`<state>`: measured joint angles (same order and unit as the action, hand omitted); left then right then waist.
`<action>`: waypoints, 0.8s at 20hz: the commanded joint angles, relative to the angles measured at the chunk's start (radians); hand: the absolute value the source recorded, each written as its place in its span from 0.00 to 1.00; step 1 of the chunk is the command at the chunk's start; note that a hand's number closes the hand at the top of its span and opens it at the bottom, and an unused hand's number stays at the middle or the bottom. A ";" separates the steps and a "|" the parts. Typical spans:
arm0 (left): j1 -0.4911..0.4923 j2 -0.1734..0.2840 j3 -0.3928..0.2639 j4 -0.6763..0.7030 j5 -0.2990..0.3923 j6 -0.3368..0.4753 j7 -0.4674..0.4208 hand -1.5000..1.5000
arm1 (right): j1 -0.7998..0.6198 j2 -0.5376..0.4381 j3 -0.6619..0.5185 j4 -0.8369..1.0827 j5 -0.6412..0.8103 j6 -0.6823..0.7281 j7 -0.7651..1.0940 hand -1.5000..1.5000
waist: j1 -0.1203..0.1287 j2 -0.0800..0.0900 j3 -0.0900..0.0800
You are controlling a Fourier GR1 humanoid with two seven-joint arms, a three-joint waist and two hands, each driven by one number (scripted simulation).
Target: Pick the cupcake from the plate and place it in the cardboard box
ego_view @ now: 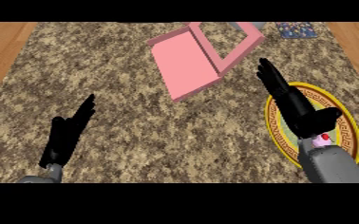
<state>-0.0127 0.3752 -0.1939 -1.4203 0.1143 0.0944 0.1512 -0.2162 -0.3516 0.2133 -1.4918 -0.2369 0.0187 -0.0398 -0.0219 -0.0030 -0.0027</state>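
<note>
From the head view I have 2 hands over the speckled granite counter [126, 123]. My right hand [298, 107] is stretched out above the plate [275, 123], fingers straight and pointing up and to the left, toward the box; it has hold of nothing. The plate is round with a yellow patterned rim and a pale green centre, sitting at the right edge of the counter, and my right forearm [326, 163] covers much of its lower part.

The cupcake [323, 139] is on the plate, tucked right under my wrist: I can only make out a sliver of pale pink with a red spot on top, so I cannot tell its exact shape or how it stands.

The box [203, 57] is pink rather than brown, lying open near the top centre of the counter, with 1 wide flap [184, 65] spread flat toward the left and lower side. It is well apart from the plate, up and to the left of my right fingertips.

My left hand [67, 135] is at the lower left, open and resting, fingers straight and pointing up, touching nothing. A small patterned object [298, 29] lies at the far right corner, too blurred for me to name.
</note>
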 commanded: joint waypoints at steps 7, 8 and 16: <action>-0.068 -0.062 0.170 -0.100 0.105 0.112 -0.056 0.50 | 0.320 -0.358 -0.336 0.163 0.175 -0.190 -0.027 1.00 | -0.084 0.011 -0.014; -0.063 -0.100 0.172 -0.129 0.127 0.134 -0.051 0.50 | 0.344 -0.283 -0.488 0.221 0.048 -0.282 -0.029 1.00 | -0.082 -0.003 0.004; -0.070 -0.131 0.142 -0.249 0.131 0.152 0.035 0.50 | 0.545 -0.295 -0.647 0.177 0.014 -0.171 -0.352 0.00 | 0.007 0.000 0.003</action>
<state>-0.0823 0.2723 -0.0328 -1.6167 0.2517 0.2212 0.1493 0.2328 -0.6143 -0.4003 -1.2890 -0.2494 -0.2031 -0.3105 -0.0391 -0.0065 0.0010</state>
